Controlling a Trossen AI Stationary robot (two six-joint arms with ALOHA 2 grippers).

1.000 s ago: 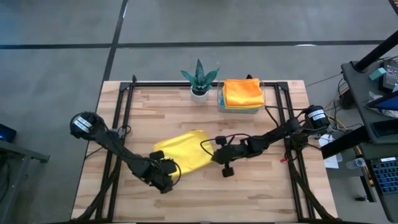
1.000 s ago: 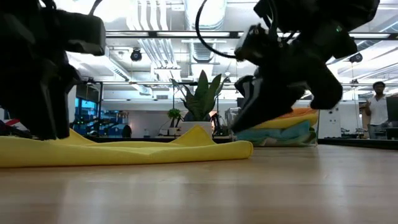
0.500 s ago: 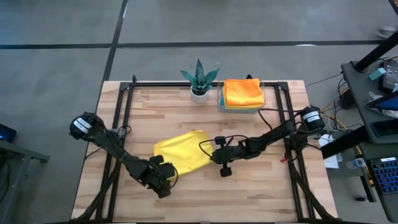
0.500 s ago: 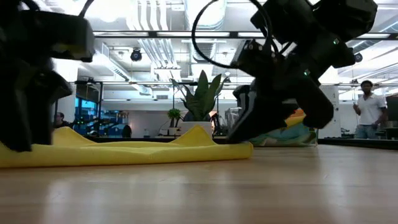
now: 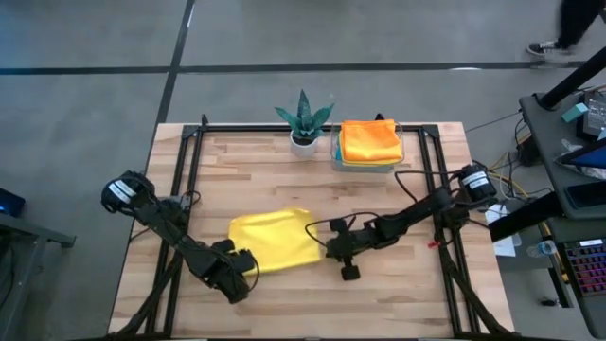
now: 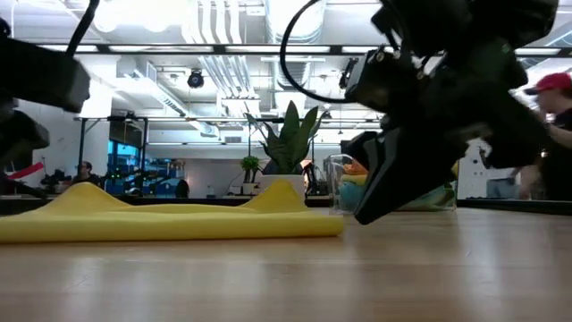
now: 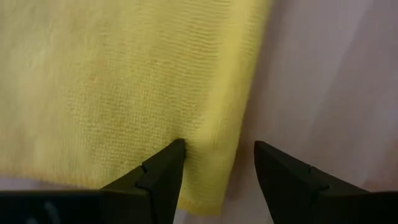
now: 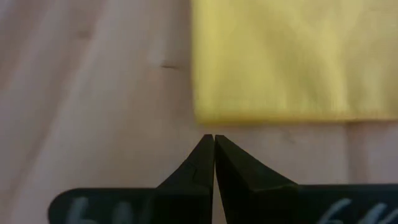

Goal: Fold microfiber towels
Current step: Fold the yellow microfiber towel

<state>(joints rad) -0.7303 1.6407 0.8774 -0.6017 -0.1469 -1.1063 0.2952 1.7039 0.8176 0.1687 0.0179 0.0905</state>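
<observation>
The left gripper (image 7: 214, 165) is seen with fingers (image 7: 155, 174) spread apart, straddling the near corner edge of a yellow towel (image 7: 124, 81); nothing is grasped. In the high view this gripper (image 5: 237, 275) is placed low at the towel's front-left corner, approx. at desk level. The right gripper (image 8: 214, 158) is shown with fingers pressed together, empty, tips just short of the towel's folded edge, w/ bare wood between. From above, the right gripper (image 5: 333, 248) is found just beside the towel's right edge. The yellow towel (image 5: 275, 240) is laid flat near the middle of the wooden desk (image 5: 398, 294), folded over into a rough rectangle. Further back, an orange towel (image 5: 370, 140) is stacked on other cloths in a clear tray (image 5: 365, 165), next to a spiky potted plant (image 5: 304, 118). A person (image 6: 552, 116) in a red cap is visible in the room beyond, at the low view's right.
</observation>
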